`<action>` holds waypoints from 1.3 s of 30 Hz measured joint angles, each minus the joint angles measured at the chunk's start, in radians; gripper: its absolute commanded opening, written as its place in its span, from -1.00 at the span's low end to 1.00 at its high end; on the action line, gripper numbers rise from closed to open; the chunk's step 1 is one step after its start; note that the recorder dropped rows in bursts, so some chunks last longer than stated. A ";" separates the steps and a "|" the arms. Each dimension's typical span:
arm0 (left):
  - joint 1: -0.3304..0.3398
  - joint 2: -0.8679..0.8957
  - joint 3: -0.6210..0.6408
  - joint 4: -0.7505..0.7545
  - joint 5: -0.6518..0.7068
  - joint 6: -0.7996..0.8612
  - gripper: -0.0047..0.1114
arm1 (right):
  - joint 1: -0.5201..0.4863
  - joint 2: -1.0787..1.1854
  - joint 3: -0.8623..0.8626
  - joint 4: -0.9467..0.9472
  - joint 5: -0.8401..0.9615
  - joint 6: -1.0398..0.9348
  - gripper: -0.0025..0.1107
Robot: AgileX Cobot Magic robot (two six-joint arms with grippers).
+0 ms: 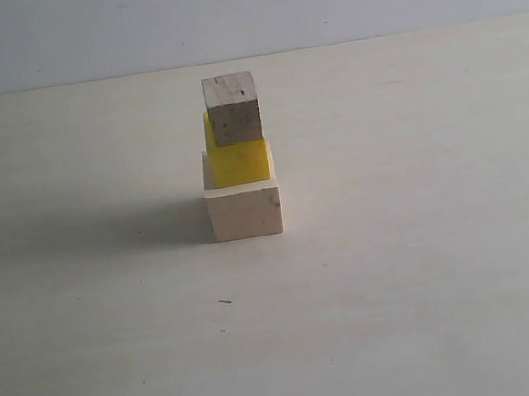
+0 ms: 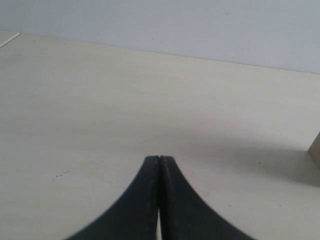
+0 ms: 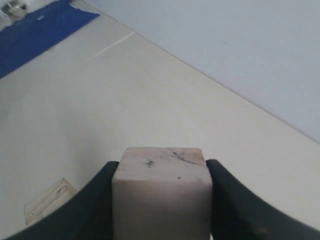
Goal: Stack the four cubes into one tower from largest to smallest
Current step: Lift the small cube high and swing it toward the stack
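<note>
Wood cube (image 3: 160, 200) fills right hand (image 3: 162, 165); tower (image 1: 238, 158) stands alone on table (image 1: 427, 285)

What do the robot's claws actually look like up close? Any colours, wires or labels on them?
Both look alike. The left gripper and the right gripper each have two smooth, matte black fingers, broad at the base and curving in to narrow tips. No wires, labels or markings show on them. The arms themselves are out of view.

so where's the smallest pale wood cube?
Small pale wood cube is held between the right gripper fingers, right wrist view; not in exterior view.
</note>
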 measured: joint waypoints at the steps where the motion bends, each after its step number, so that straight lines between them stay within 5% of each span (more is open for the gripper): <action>1: 0.000 0.000 0.000 0.000 0.000 0.000 -0.92 | 0.000 -0.004 0.038 0.045 0.001 -0.052 -0.96; 9: 0.000 0.000 0.000 0.000 0.000 0.000 -0.92 | 0.081 -0.117 0.286 0.259 -0.002 -0.514 -0.96; 15: 0.000 0.000 0.000 0.000 0.000 0.000 -0.92 | 0.200 -0.172 0.311 0.252 0.002 -0.546 -0.96; 39: 0.000 0.000 0.000 0.000 0.000 0.000 -0.92 | 0.203 -0.151 0.374 0.304 0.002 -0.642 -0.96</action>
